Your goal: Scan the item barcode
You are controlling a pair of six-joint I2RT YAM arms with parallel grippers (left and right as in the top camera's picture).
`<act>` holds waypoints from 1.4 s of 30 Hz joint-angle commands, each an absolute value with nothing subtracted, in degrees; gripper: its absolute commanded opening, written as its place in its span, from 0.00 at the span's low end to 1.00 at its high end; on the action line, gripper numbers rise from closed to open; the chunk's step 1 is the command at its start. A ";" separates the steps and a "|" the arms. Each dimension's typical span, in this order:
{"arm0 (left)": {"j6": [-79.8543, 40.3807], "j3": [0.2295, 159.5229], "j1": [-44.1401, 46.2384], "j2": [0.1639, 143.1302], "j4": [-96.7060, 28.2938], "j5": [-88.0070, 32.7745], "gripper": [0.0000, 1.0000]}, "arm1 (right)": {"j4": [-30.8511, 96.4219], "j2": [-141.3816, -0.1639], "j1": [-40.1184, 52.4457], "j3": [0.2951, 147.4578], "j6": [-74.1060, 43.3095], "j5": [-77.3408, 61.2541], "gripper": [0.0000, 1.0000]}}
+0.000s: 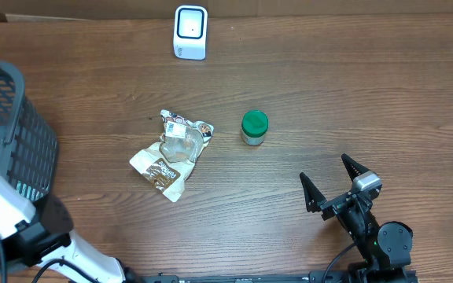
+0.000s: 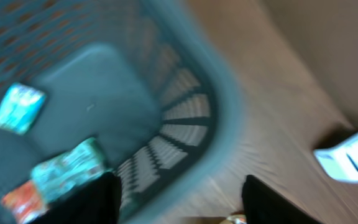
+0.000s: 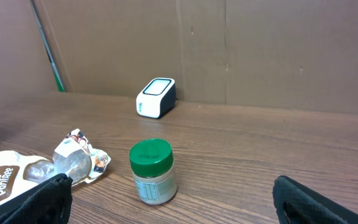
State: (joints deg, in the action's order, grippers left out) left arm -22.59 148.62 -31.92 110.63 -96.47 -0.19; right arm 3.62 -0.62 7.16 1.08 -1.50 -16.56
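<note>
The snack pouch (image 1: 173, 155) lies flat on the table left of the upright green-lidded jar (image 1: 254, 127), its long axis diagonal from far-right to near-left, while the right gripper (image 1: 322, 165) and the left gripper (image 2: 178, 182), above the basket (image 2: 224, 93), both stand spread and empty.

Brown wood-grain table (image 1: 329, 86): matt, fine streaked grain. White box-shaped plastic scanner (image 1: 190, 31): smooth, glossy, with dark shiny window. Small round jar with green lid (image 1: 254, 126): lid plastic with slight sheen; body pale, label looks like paper. Crinkled cream-and-clear snack pouch (image 1: 171, 153): thin plastic film, glossy, heavily creased. Dark grey lattice basket (image 1: 14, 126): moulded plastic, matt. Brown cardboard backdrop (image 3: 278, 50): matt, flat. Right gripper (image 1: 324, 168): matt black.
</note>
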 commanded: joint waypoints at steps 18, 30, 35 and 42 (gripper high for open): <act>-24.51 101.34 -48.07 109.82 -81.62 4.97 0.64 | 3.25 -0.16 6.96 0.49 -1.43 -16.80 1.00; -25.36 89.03 -47.99 109.84 -71.81 7.66 0.64 | 3.25 -0.16 6.96 0.49 -1.43 -16.80 1.00; -25.36 85.03 -47.99 109.93 -66.96 9.02 0.65 | 3.25 -0.16 6.96 0.49 -1.43 -16.80 1.00; -25.34 80.51 -47.99 110.04 -61.87 8.99 0.65 | 3.25 -0.16 6.96 0.49 -1.43 -16.80 1.00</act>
